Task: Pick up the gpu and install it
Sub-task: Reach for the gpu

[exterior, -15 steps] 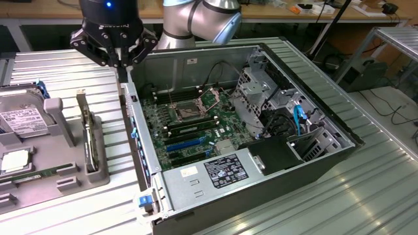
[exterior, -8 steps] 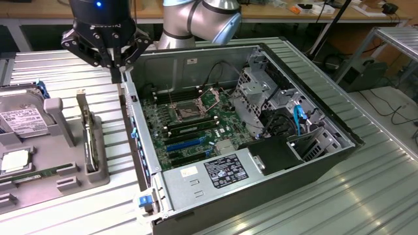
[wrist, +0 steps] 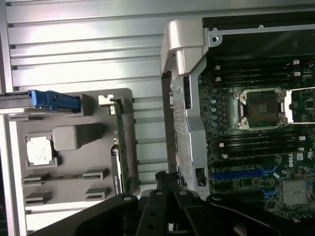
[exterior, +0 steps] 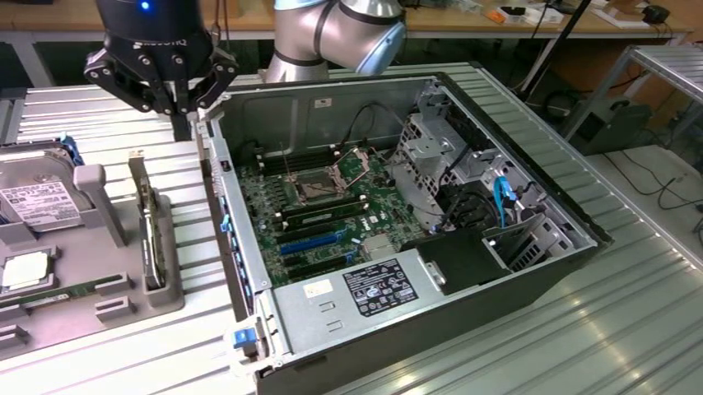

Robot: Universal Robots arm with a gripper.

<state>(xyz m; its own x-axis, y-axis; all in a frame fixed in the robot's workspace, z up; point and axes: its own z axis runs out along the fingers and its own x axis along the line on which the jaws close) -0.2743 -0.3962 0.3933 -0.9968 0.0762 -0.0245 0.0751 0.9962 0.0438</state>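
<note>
The gpu (exterior: 147, 222) stands on edge in a slot of the grey tray (exterior: 115, 300) at the exterior view's left, a thin dark card with a pale bracket edge. In the wrist view the gpu (wrist: 119, 147) is a slim strip on the tray (wrist: 74, 105). My gripper (exterior: 176, 111) hangs above the table behind the tray, next to the far left corner of the open computer case (exterior: 225, 206). Its fingers are shut with nothing between them. In the wrist view the gripper (wrist: 166, 179) sits over the gap between the tray and the case wall (wrist: 184, 113).
The motherboard (exterior: 329, 197) lies open in the case, with blue slots (exterior: 313, 241) near the power supply (exterior: 379, 288). A hard drive (exterior: 39, 202) and a processor chip (exterior: 25, 271) also sit on the tray. The case's raised side wall stands between tray and motherboard.
</note>
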